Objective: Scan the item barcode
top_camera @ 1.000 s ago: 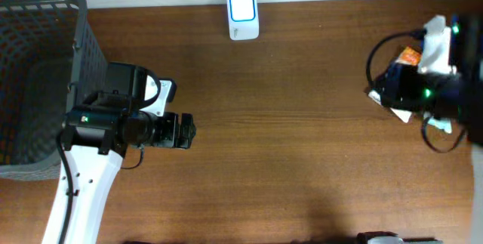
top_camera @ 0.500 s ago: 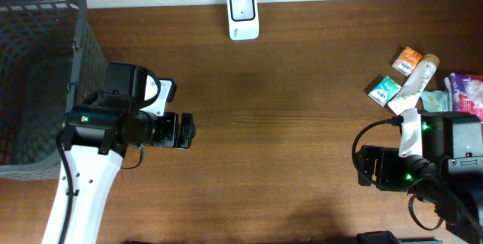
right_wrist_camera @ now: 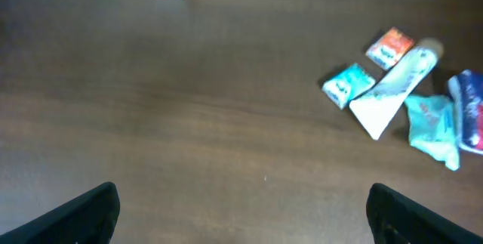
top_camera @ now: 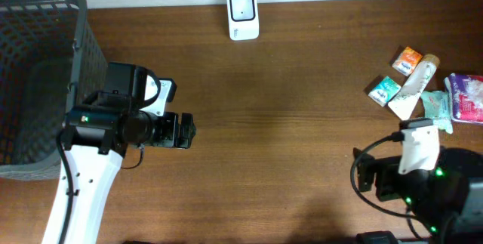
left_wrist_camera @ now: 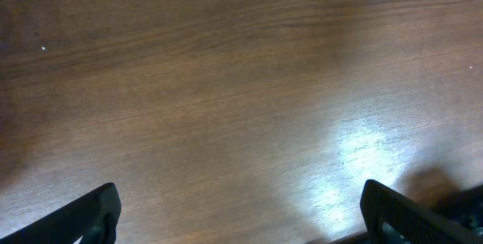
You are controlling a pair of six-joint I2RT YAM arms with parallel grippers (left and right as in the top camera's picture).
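**Both my grippers wide and empty**

The brown wooden desk (top_camera: 302, 108) carries a grey mesh basket (top_camera: 38, 17) at its left end. My left gripper (top_camera: 183, 131) hangs just right of that basket, jaws spread wide with only bare wood between them. My right gripper (top_camera: 364, 177) is at the near right, equally wide and holding nothing. The white scanner (top_camera: 243, 15) stands at the far edge, mid-desk. 5 items lie clustered at the far right, apart from both grippers: pink pack (top_camera: 469, 97), white tube (top_camera: 413, 85), pale green pouch (top_camera: 436, 108), teal packet (top_camera: 384, 90), orange packet (top_camera: 408, 60).
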